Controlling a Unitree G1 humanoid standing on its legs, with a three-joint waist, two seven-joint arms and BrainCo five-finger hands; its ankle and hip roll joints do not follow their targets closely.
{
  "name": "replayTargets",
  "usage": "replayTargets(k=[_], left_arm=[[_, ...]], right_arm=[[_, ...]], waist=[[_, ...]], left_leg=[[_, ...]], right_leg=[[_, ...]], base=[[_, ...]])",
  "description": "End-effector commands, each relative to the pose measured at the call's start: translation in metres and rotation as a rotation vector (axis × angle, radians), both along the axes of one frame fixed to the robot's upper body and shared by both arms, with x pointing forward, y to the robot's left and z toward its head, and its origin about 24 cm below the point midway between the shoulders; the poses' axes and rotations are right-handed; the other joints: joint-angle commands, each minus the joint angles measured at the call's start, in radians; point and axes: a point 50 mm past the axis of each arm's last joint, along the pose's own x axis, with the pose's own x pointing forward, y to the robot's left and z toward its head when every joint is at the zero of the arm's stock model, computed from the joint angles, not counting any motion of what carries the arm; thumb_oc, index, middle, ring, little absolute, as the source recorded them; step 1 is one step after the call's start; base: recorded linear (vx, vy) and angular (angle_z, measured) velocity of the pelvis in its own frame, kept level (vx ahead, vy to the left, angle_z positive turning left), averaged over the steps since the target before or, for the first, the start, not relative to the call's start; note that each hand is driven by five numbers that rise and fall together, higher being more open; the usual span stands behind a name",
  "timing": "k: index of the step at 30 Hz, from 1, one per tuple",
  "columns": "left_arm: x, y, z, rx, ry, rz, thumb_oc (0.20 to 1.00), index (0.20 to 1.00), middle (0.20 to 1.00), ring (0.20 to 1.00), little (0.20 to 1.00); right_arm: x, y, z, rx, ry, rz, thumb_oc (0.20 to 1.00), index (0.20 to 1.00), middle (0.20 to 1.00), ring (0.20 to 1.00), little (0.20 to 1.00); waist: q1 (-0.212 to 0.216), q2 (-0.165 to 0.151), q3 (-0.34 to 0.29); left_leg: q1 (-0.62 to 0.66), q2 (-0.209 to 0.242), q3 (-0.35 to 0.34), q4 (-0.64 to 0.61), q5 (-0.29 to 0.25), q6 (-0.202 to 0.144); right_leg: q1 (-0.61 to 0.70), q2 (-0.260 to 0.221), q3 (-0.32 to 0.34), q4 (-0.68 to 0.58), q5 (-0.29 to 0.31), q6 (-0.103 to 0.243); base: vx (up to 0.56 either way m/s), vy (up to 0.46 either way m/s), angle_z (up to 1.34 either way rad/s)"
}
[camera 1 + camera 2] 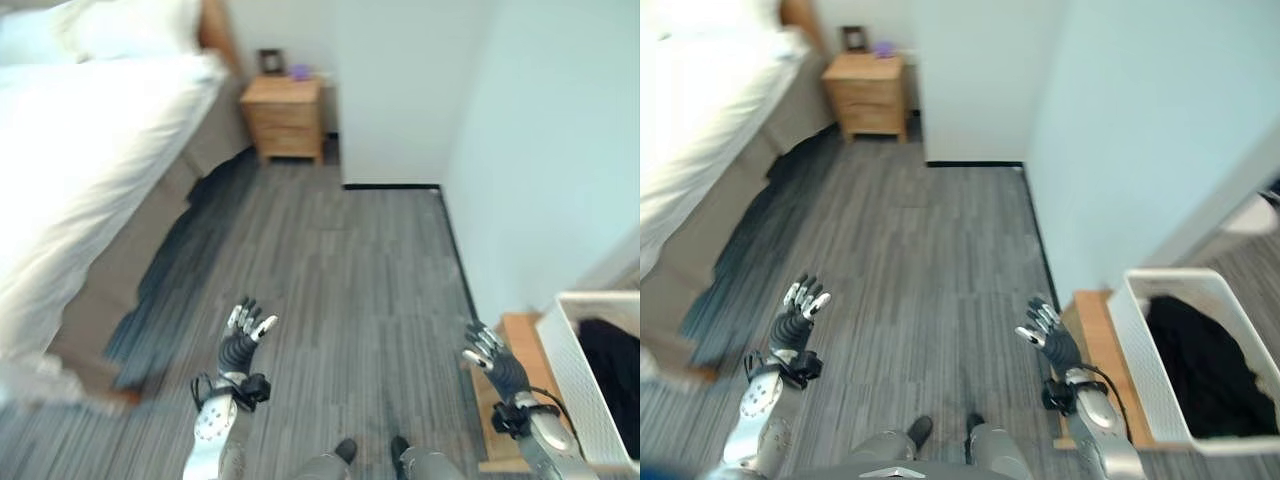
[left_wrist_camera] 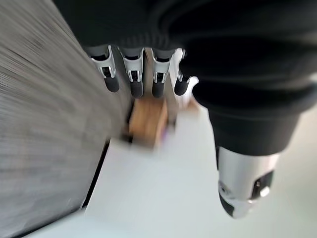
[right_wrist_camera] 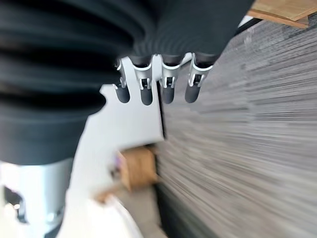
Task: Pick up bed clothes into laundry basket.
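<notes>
Plainly, both the left robot hand (image 1: pixel 243 338) and right robot hand (image 1: pixel 1051 340) are spread open and empty above the floor (image 1: pixel 340 280). The bed (image 1: pixel 90 170) lies at ten o'clock; the basket (image 1: pixel 1140 350), at four o'clock, holds dark clothes (image 1: pixel 1205 370).

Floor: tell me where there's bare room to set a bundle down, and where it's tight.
The widest bare stretch is the grey floor between the bed and the wall, ahead of both open hands, left hand and right hand. It narrows toward the nightstand. The laundry basket already holds dark cloth.
</notes>
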Motion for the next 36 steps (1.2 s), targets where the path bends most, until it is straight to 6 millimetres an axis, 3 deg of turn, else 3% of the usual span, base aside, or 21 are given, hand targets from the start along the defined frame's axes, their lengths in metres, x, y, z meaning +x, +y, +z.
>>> replayTargets(k=[1,2,3,4,5,6,7,8,10,15,20,25,32,33,34,35,36], left_arm=[[0.009,0.019,0.025,0.055,-0.105,0.021,1.000,1.000,1.000,1.000,1.000],[0.009,0.018,0.023,0.052,-0.089,0.028,1.000,1.000,1.000,1.000,1.000],[0.011,0.016,0.023,0.041,-0.091,0.024,1.000,1.000,1.000,1.000,1.000],[0.011,0.016,0.023,0.041,-0.092,0.024,1.000,1.000,1.000,1.000,1.000],[0.013,0.015,0.025,0.043,-0.099,0.016,1.000,1.000,1.000,1.000,1.000],[0.018,0.011,0.030,0.077,-0.108,-0.020,1.000,1.000,1.000,1.000,1.000],[0.019,0.013,0.032,0.100,-0.115,-0.021,1.000,1.000,1.000,1.000,1.000],[0.018,0.013,0.032,0.101,-0.114,-0.020,1.000,1.000,1.000,1.000,1.000],[0.020,0.011,0.036,0.131,-0.129,-0.044,1.000,1.000,1.000,1.000,1.000],[0.022,0.013,0.045,0.178,-0.157,-0.044,1.000,1.000,1.000,1.000,1.000],[0.016,0.014,0.038,0.156,-0.125,-0.015,1.000,1.000,1.000,1.000,1.000],[0.010,0.013,0.033,0.150,-0.105,-0.006,1.000,1.000,1.000,1.000,1.000],[0.012,0.007,0.031,0.145,-0.110,-0.044,1.000,1.000,1.000,1.000,1.000],[0.023,-0.007,0.027,0.061,-0.118,-0.084,1.000,1.000,1.000,1.000,1.000],[0.023,-0.007,0.029,0.085,-0.120,-0.098,1.000,1.000,1.000,1.000,1.000],[0.025,-0.006,0.026,0.092,-0.107,-0.088,1.000,1.000,1.000,1.000,1.000],[0.024,-0.005,0.021,0.078,-0.083,-0.061,1.000,1.000,1.000,1.000,1.000]], right_arm=[[0.014,-0.008,0.042,-0.013,-0.220,-0.021,1.000,1.000,1.000,1.000,1.000],[0.011,-0.016,0.039,-0.043,-0.212,-0.095,1.000,1.000,1.000,1.000,1.000],[0.009,-0.019,0.034,-0.021,-0.202,-0.154,1.000,1.000,1.000,1.000,1.000],[0.009,-0.019,0.034,-0.020,-0.203,-0.154,1.000,1.000,1.000,1.000,1.000],[0.009,-0.016,0.032,0.010,-0.203,-0.166,1.000,1.000,1.000,1.000,1.000],[0.008,-0.010,0.029,0.055,-0.199,-0.173,1.000,1.000,1.000,1.000,1.000],[0.009,-0.004,0.028,0.057,-0.194,-0.142,1.000,1.000,1.000,1.000,1.000],[0.009,-0.004,0.028,0.058,-0.192,-0.141,1.000,1.000,1.000,1.000,1.000],[0.012,0.005,0.027,0.032,-0.185,-0.085,1.000,1.000,1.000,1.000,1.000],[0.017,0.022,0.027,0.041,-0.184,-0.007,1.000,1.000,1.000,1.000,1.000],[0.018,0.033,0.026,0.043,-0.182,0.038,1.000,1.000,1.000,1.000,1.000],[0.020,0.033,0.025,0.028,-0.167,0.052,1.000,1.000,1.000,1.000,1.000],[0.016,0.028,0.024,0.051,-0.174,0.036,1.000,1.000,1.000,1.000,1.000],[0.019,-0.005,0.022,0.020,-0.158,-0.105,1.000,1.000,1.000,1.000,1.000],[0.017,-0.007,0.020,0.011,-0.153,-0.119,1.000,1.000,1.000,1.000,1.000],[0.016,-0.010,0.026,-0.015,-0.181,-0.142,1.000,1.000,1.000,1.000,1.000],[0.017,-0.009,0.027,-0.030,-0.192,-0.149,1.000,1.000,1.000,1.000,1.000]], waist=[[-0.036,0.001,-0.020],[-0.074,0.000,-0.033],[-0.090,0.004,-0.036],[-0.093,0.005,-0.034],[-0.099,0.009,-0.041],[-0.109,0.031,-0.060],[-0.104,0.033,-0.065],[-0.107,0.034,-0.069],[-0.092,0.039,-0.088],[-0.050,0.049,-0.098],[-0.026,0.049,-0.103],[-0.040,0.027,-0.109],[-0.072,0.027,-0.116],[-0.069,0.028,-0.061],[-0.074,0.030,-0.072],[-0.091,0.055,-0.098],[-0.097,0.066,-0.107]], left_leg=[[0.006,0.143,0.243,-0.001,0.114,-0.039],[0.024,0.269,0.613,0.032,0.096,-0.046],[0.034,0.302,0.717,0.106,0.088,-0.053],[0.031,0.304,0.713,0.112,0.084,-0.053],[0.049,0.314,0.764,0.109,0.082,-0.058],[0.089,0.298,0.798,-0.037,0.072,-0.080],[0.106,0.276,0.796,-0.110,0.099,-0.071],[0.118,0.276,0.781,-0.118,0.084,-0.080],[0.120,0.249,0.738,-0.187,0.114,-0.064],[0.125,0.201,0.675,-0.231,0.125,-0.044],[0.133,0.168,0.645,-0.265,0.132,-0.029],[0.159,0.167,0.681,-0.270,0.121,-0.022],[0.179,0.181,0.715,-0.274,0.118,-0.028],[0.046,0.251,0.649,-0.069,0.144,-0.086],[0.060,0.247,0.664,-0.080,0.136,-0.084],[0.107,0.247,0.711,-0.168,0.146,-0.079],[0.120,0.239,0.701,-0.194,0.153,-0.076]], right_leg=[[0.146,-0.106,-0.061,-0.228,0.085,0.107],[0.182,-0.133,-0.254,-0.247,0.074,0.097],[0.196,-0.148,-0.351,-0.259,0.075,0.084],[0.198,-0.146,-0.354,-0.259,0.075,0.084],[0.201,-0.154,-0.398,-0.261,0.075,0.082],[0.217,-0.151,-0.453,-0.273,0.069,0.100],[0.223,-0.161,-0.487,-0.287,0.092,0.103],[0.234,-0.157,-0.476,-0.290,0.078,0.111],[0.234,-0.171,-0.529,-0.292,0.091,0.107],[0.238,-0.211,-0.575,-0.264,0.102,0.122],[0.239,-0.235,-0.598,-0.252,0.117,0.135],[0.237,-0.229,-0.549,-0.265,0.134,0.145],[0.231,-0.219,-0.513,-0.283,0.146,0.152],[0.235,-0.189,-0.373,-0.310,0.097,0.133],[0.231,-0.184,-0.376,-0.311,0.096,0.130],[0.222,-0.169,-0.399,-0.296,0.083,0.131],[0.217,-0.166,-0.403,-0.288,0.086,0.128]], base=[[-0.18,-0.423,1.88],[-0.29,-0.376,3.93],[-0.27,-0.287,4.10],[-0.18,-0.094,3.28],[0.03,0.037,1.22],[-0.04,0.085,0.88],[0.08,0.090,1.50],[-0.08,0.092,1.76],[-0.04,0.098,0.94],[-0.02,0.144,0.41],[-0.04,0.122,0.32],[-0.01,0.044,-0.25],[0.01,-0.002,-0.20],[-0.04,-0.017,-0.09],[-0.11,0.005,-0.04],[-0.13,0.024,0.12],[-0.10,0.054,0.06]])
